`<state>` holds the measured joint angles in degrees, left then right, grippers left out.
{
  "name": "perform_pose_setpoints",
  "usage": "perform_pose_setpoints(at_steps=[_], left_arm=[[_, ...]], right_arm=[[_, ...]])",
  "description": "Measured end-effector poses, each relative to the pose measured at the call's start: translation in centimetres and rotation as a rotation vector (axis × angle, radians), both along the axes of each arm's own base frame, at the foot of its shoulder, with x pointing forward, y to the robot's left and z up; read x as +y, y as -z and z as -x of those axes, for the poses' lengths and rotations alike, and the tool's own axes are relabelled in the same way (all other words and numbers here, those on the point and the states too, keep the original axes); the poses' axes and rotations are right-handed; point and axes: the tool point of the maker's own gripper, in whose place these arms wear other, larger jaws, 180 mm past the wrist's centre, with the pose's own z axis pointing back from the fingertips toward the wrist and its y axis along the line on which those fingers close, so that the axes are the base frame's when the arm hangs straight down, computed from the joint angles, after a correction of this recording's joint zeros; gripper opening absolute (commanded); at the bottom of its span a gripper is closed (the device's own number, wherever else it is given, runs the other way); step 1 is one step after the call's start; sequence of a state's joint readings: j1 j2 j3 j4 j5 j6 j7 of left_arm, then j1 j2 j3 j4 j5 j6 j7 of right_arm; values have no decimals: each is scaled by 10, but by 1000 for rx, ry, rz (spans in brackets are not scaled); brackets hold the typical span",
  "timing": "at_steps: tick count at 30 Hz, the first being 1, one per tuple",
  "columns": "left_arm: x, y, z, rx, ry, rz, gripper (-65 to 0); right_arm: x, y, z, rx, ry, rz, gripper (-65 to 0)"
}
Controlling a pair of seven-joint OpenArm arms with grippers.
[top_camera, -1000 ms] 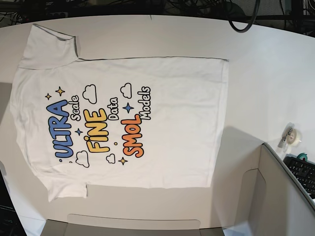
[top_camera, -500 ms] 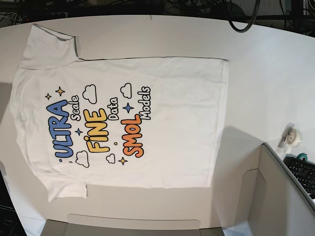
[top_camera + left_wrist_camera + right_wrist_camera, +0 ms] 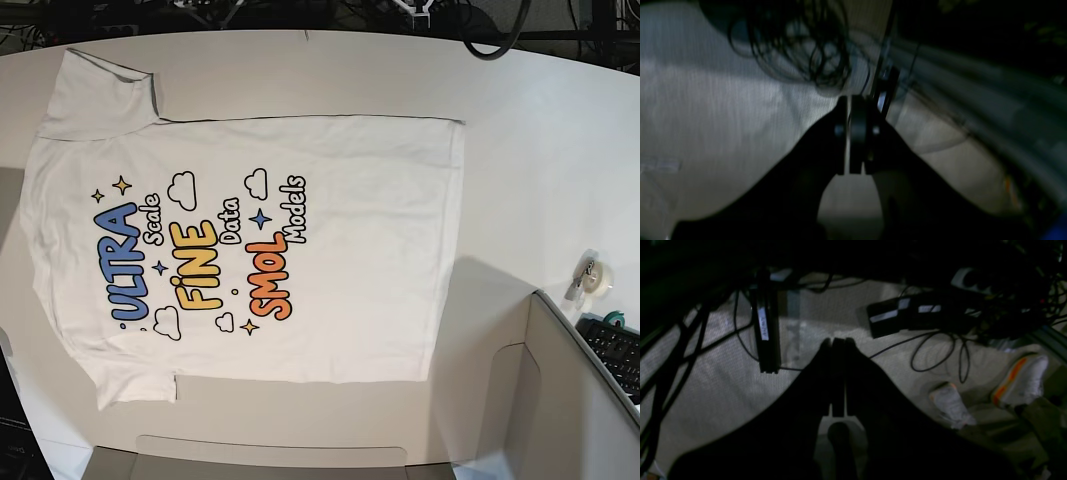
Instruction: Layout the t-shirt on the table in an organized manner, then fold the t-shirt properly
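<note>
Below the left wrist camera, the left gripper [image 3: 853, 140] was closed on nothing, over blurred floor and cables. The right gripper [image 3: 837, 373] was likewise closed, empty. From the base view, the t-shirt [image 3: 250, 240] lay flat, print up, on the table [image 3: 540, 130]; soft, light cloth, probably best pinched at hem corners or sleeves.

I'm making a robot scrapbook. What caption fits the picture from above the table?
The t-shirt lies flat, print up, on the white table, ready for folding.
</note>
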<state>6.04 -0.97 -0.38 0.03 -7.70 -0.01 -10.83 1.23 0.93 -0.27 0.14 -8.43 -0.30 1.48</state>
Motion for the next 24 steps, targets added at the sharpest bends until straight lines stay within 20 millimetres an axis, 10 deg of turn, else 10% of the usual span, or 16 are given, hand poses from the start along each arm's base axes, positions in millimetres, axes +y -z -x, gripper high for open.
perform_pose_setpoints(at_steps=[9,24], left_arm=[[-3,3,-29,6,3,18,-650],[-4,3,-20,29,3,20,-650]], right_arm=[[-1,0,-8,32,4,7,-647],[11,0,-6,41,12,-11,-647]])
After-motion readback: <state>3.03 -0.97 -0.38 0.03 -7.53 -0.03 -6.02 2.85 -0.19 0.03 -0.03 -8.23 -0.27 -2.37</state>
